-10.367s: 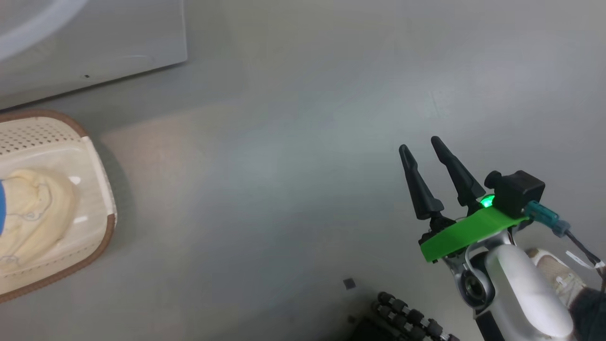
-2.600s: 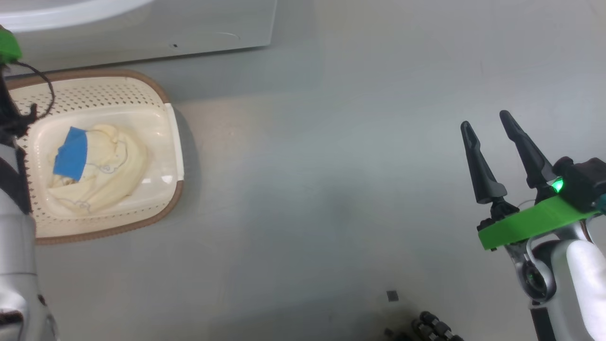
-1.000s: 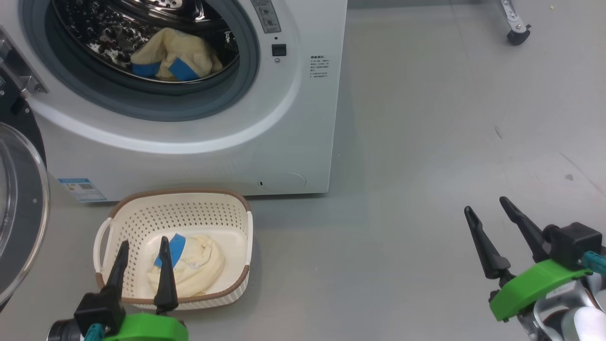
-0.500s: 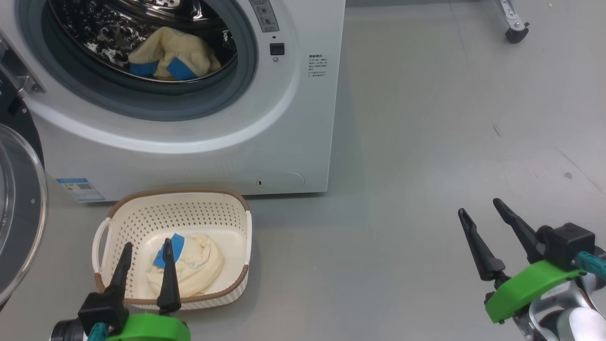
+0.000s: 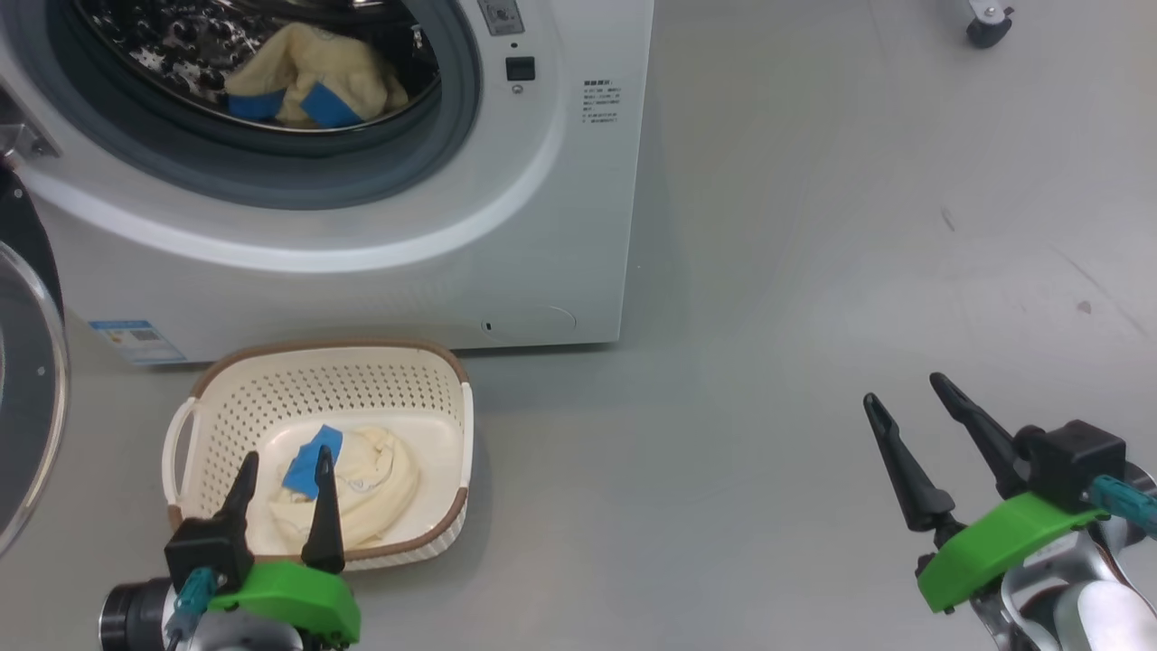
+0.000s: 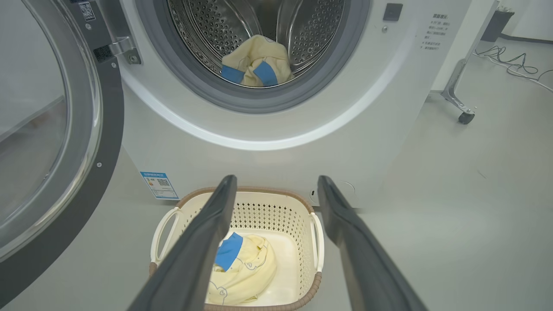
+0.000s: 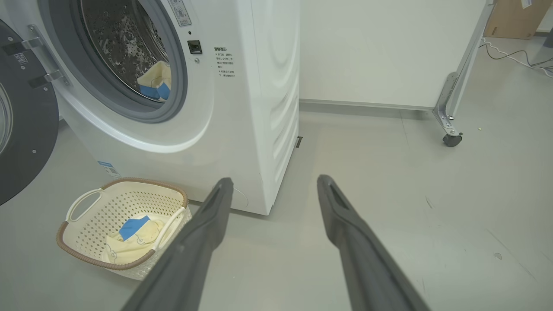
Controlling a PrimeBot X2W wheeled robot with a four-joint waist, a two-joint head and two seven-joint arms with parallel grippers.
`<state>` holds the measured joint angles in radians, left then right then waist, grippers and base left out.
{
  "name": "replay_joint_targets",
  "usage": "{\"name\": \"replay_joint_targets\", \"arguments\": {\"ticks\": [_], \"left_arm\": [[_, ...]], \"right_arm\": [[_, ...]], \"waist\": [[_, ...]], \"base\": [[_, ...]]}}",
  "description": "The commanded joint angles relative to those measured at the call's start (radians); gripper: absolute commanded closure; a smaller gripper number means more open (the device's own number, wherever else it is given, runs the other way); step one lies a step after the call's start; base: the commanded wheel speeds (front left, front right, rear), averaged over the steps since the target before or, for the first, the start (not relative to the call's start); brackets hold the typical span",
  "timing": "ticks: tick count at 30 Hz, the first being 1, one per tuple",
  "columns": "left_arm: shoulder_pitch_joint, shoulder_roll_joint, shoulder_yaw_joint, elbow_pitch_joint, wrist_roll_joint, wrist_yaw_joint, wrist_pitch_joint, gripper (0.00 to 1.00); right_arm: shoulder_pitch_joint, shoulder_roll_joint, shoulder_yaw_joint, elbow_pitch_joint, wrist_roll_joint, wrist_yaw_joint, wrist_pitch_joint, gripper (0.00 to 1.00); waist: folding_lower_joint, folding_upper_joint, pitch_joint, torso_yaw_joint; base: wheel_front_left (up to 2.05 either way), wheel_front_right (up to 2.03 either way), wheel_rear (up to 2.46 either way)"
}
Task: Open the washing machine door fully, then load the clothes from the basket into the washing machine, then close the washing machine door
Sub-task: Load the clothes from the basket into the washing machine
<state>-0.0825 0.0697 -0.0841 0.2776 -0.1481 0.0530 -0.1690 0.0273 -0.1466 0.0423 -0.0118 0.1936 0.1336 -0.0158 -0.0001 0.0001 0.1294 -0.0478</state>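
The clothes [image 5: 366, 484] lie bunched in the basket [image 5: 334, 351] at 7 o'clock of the head view, just past the tips of the left gripper [image 5: 286, 452]. Its jaws stand apart and hold nothing. In the left wrist view the garment sits low between them. It is soft cream-white with thin line drawings and a blue patch [image 5: 298, 466]. The right gripper [image 5: 902, 387], jaws also apart and empty, hangs over the floor [image 5: 723, 407] at 4 o'clock, well apart from the basket. At 11 o'clock is the washing machine [image 5: 542, 226], the washing machine door [image 5: 36, 380] swung open at 9 o'clock. A second cream garment [image 5: 307, 77] lies in its steel drum [image 5: 136, 41].
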Motion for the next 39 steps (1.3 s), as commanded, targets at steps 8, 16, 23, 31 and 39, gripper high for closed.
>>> {"name": "replay_joint_targets", "arguments": {"ticks": [8,16,23,31,39], "left_arm": [[-0.200,0.040,0.030,0.205,-0.035,-0.038,0.038,0.00],[-0.423,0.084,0.048,0.504,-0.070,-0.076,0.073,0.00],[-0.623,0.142,0.079,0.703,-0.107,-0.096,0.099,0.00],[-0.782,0.205,0.113,0.860,-0.149,-0.106,0.135,0.00],[-0.859,0.249,0.127,0.951,-0.174,-0.103,0.195,0.00]], "right_arm": [[-0.127,-0.027,0.068,-0.045,0.009,-0.003,-0.008,0.00],[-0.260,-0.006,0.126,-0.031,0.017,-0.003,-0.056,0.00],[-0.331,0.008,0.139,-0.032,0.019,-0.003,-0.098,0.00],[-0.377,0.028,0.141,-0.045,0.016,-0.003,-0.141,0.00],[-0.369,0.044,0.123,-0.085,0.013,-0.003,-0.151,0.00]], "waist": [[0.0001,-0.0001,0.154,-0.054],[0.0001,-0.0001,0.348,-0.131],[0.0001,-0.0001,0.514,-0.185],[0.0001,-0.0001,0.659,-0.229],[0.0001,-0.0001,0.764,-0.258]], "base": [[0.00,0.00,0.00],[0.00,0.00,0.00],[0.00,0.00,0.00],[0.00,0.00,0.00],[0.00,0.00,0.00]]}}
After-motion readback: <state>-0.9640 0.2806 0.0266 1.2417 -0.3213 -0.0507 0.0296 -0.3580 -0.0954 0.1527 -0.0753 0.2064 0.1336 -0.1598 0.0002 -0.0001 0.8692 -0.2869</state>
